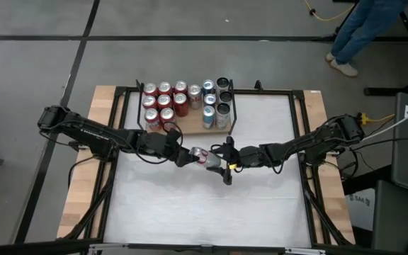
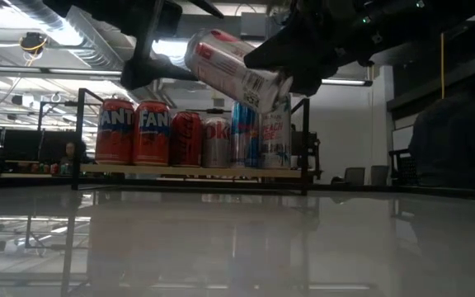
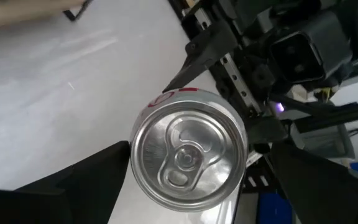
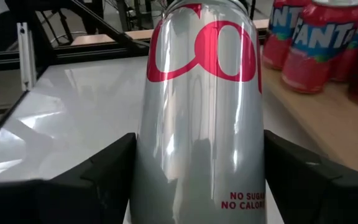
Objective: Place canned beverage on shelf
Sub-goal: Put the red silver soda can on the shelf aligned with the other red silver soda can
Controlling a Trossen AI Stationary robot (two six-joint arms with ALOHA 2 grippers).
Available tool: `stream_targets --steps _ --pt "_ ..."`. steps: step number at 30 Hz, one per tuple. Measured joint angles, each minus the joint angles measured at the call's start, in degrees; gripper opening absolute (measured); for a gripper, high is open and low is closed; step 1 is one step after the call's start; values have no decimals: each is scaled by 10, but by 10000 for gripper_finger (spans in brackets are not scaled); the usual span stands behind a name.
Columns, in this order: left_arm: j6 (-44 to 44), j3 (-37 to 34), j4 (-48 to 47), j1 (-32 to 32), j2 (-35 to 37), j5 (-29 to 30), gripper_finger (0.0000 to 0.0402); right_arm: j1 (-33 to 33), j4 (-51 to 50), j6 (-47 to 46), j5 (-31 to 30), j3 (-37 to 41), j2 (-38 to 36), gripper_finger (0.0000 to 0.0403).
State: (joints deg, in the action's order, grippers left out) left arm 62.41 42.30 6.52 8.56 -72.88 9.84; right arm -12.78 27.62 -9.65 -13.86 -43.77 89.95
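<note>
Right gripper (image 1: 222, 164) pinches the silver can (image 1: 202, 156) mid-table, left gripper (image 1: 187, 157) spread wide; a loose squeeze drops it before the shelf (image 1: 190, 127).

A silver canned beverage (image 1: 202, 156) with red lettering is held clear of the counter, tilted steeply, in front of the shelf (image 1: 190, 127). Its side wall is clamped between the fingers of the right pincer (image 4: 199, 180). Its pull-tab top, unopened, is turned toward the left pincer (image 3: 185, 186), whose fingers are spread to either side of the can without touching it. The shelf is a light-brown wooden board edged by thin black rails, set at the far edge of the counter. Upright cans are stood on it in rows, red ones to the left and silver and blue ones to the right.
</note>
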Motion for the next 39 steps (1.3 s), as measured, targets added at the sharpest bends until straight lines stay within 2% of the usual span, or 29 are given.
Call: stream_targets --steps 8,15,27,39 --pt "0 0 14 0 0 7 386 0 3 15 -18 0 0 294" --pt "0 0 20 1 0 45 386 1 17 25 -26 -1 0 294" --pt "0 0 18 1 -2 48 386 1 26 29 -52 -2 0 294" --pt "0 0 64 1 -60 57 380 1 22 29 -52 -2 0 294"
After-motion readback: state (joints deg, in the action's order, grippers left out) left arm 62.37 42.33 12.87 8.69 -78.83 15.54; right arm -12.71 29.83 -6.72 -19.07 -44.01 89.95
